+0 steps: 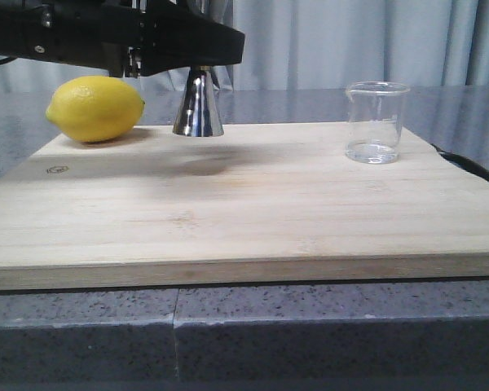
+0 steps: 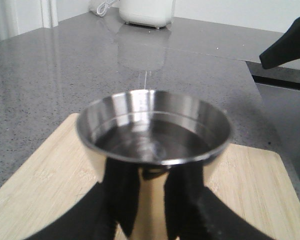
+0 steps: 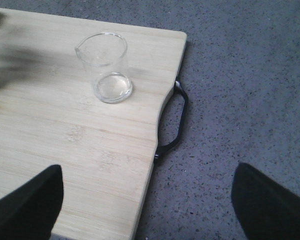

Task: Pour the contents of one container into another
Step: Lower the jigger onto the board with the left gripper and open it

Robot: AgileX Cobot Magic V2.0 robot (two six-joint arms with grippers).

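Note:
The steel jigger (image 1: 198, 110) is upright over the back left of the wooden board (image 1: 244, 204), its upper cone rising above my black left gripper. My left gripper (image 2: 152, 200) is shut on the jigger (image 2: 152, 150) just below the rim of its upper cup, which holds clear liquid. Its base is clear of the board. The clear glass beaker (image 1: 376, 122) stands upright at the board's back right and looks empty. My right gripper (image 3: 147, 167) is open and holds nothing. It hangs over the board's right edge, well short of the beaker (image 3: 106, 67).
A yellow lemon (image 1: 95, 107) lies on the board just left of the jigger. A black handle (image 3: 176, 122) sticks out from the board's right side over the grey stone counter (image 3: 240, 75). A white appliance (image 2: 146, 11) stands at the counter's far end.

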